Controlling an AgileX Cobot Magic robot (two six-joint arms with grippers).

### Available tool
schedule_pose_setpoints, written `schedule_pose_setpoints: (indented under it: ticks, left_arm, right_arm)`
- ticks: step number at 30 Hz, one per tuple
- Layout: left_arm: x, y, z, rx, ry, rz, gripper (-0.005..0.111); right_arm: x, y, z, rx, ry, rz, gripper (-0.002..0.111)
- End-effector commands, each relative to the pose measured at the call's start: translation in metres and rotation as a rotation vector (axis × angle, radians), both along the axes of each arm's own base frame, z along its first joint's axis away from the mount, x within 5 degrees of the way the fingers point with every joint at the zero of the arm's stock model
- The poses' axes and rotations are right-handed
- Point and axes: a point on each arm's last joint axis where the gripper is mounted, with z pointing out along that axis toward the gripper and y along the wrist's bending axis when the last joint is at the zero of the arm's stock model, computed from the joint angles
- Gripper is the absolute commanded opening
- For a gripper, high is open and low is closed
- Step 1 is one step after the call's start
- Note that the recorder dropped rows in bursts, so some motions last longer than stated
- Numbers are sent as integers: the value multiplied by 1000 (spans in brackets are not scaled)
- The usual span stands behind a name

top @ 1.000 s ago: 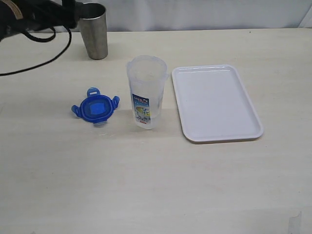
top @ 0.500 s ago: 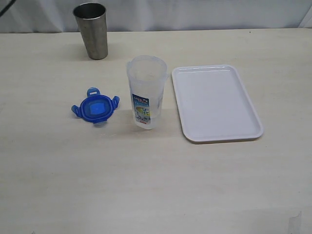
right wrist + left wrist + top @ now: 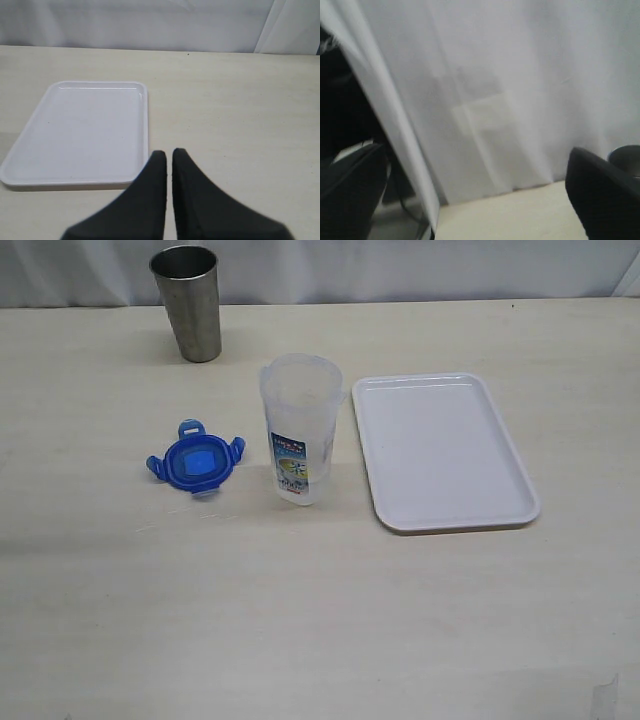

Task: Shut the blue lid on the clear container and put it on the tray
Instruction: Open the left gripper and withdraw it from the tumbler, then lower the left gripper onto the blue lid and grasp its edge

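Container open, lid off on worktop.
Left of container lay lid, right of it tray; left hand spread wide, empty; right hand clenched, empty.

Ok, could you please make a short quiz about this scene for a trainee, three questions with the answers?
1. True or false: the clear container already wears the blue lid.
2. Which stands nearest the tray: A the blue lid, B the clear container, C the steel cup?
3. Fill in: the right pincer is ___ (open or shut).

Key
1. False: the blue lid lies on the table beside the clear container.
2. B.
3. Shut, holding nothing.
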Motion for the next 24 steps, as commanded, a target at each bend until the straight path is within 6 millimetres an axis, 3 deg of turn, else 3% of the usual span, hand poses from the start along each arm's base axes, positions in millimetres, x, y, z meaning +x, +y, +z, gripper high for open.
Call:
schedule_pose_setpoints:
  ticks: [1,4,9,14,19,22,24]
  left_arm:
    - [15,31,-16,-207,254,205,90]
    - [24,42,-37,-250,540,312,90]
    - [39,38,-78,-392,885,346,90]
    - [50,33,-103,-461,1000,314,90]
    - [54,26,-142,-524,1112,266,90]
    - [57,24,-168,-564,1123,265,79]
    - [63,15,-176,-616,1090,154,65]
  right_arm:
    - [0,0,1,1,-17,-1,4]
    - [0,0,1,1,-17,-1,4]
    - [0,0,1,1,-17,-1,4]
    - [0,0,1,1,-17,-1,4]
    - [0,0,1,1,-17,-1,4]
    - [0,0,1,1,-17,-1,4]
    - [0,0,1,1,-17,-1,4]
